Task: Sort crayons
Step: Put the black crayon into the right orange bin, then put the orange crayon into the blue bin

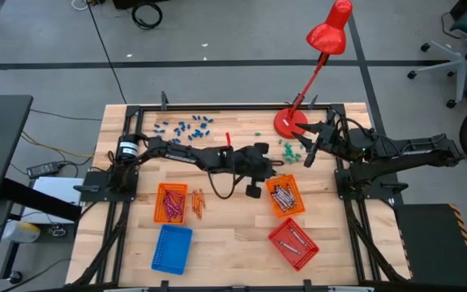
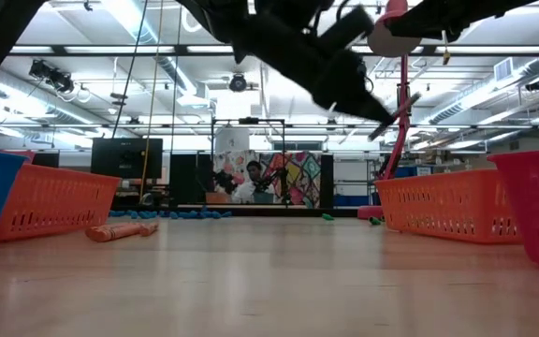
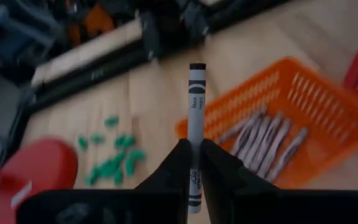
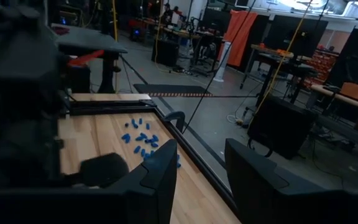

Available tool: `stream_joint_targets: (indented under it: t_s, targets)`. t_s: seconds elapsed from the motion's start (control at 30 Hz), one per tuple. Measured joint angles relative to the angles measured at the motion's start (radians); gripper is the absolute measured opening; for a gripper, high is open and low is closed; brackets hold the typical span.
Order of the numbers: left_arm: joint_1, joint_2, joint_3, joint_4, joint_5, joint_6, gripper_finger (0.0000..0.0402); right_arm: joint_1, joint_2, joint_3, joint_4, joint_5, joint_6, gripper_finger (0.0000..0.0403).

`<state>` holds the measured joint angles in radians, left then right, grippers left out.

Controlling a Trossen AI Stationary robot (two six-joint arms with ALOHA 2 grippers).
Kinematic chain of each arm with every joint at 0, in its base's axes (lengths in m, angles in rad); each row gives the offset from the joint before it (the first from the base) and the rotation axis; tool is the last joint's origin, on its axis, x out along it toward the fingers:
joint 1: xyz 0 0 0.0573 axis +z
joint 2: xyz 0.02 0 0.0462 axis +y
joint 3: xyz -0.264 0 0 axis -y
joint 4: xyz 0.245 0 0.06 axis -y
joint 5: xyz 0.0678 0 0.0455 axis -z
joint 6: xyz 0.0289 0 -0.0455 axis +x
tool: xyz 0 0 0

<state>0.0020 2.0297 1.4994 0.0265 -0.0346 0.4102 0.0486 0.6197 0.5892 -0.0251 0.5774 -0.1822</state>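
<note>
A grey crayon with a dark tip sticks out ahead of my left gripper, which is shut on it. That gripper hangs over the table's middle, beside an orange basket in which several grey crayons lie. Magenta crayons fill another orange basket, and orange crayons lie on the table next to it. My right gripper waits open near the lamp's base, with nothing between its fingers. My left gripper pinches the grey crayon's lower part between its two fingers. The crayon lies across the fingers: its rear end shows below the pinch and most of its length points up and forward of it. It is lifted clear of the table, slanting up toward the basket of grey crayons.
A red basket and a blue basket stand near the front edge. Blue pieces lie scattered at the far left, green ones by the red lamp. Bare wood lies between the baskets.
</note>
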Motion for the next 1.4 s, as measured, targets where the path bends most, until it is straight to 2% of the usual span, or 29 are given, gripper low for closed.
stream_joint_targets:
  t_s: [0.43, 0.7, 1.1, 1.17, 1.4]
  targets:
    - [-0.053, 0.142, 0.0, 0.294, 0.014, 0.05, 0.0032, 0.0, 0.002, 0.0, 0.004, -0.003, 0.0, 0.0139]
    - [-0.052, 0.192, 0.0, 0.29, 0.014, 0.031, 0.0036, 0.0, 0.002, 0.0, 0.003, -0.003, -0.001, 0.0139]
    - [-0.066, 0.192, 0.0, 0.27, 0.013, 0.098, 0.0108, 0.0, 0.002, 0.0, 0.001, -0.003, -0.001, 0.0139]
    - [-0.078, 0.185, 0.0, 0.249, -0.008, 0.137, 0.011, 0.0, 0.002, 0.0, 0.001, -0.003, -0.001, 0.0139]
    - [-0.14, 0.107, 0.002, 0.1, -0.234, 0.246, 0.0111, 0.0, 0.002, 0.0, -0.009, -0.003, -0.003, 0.0139]
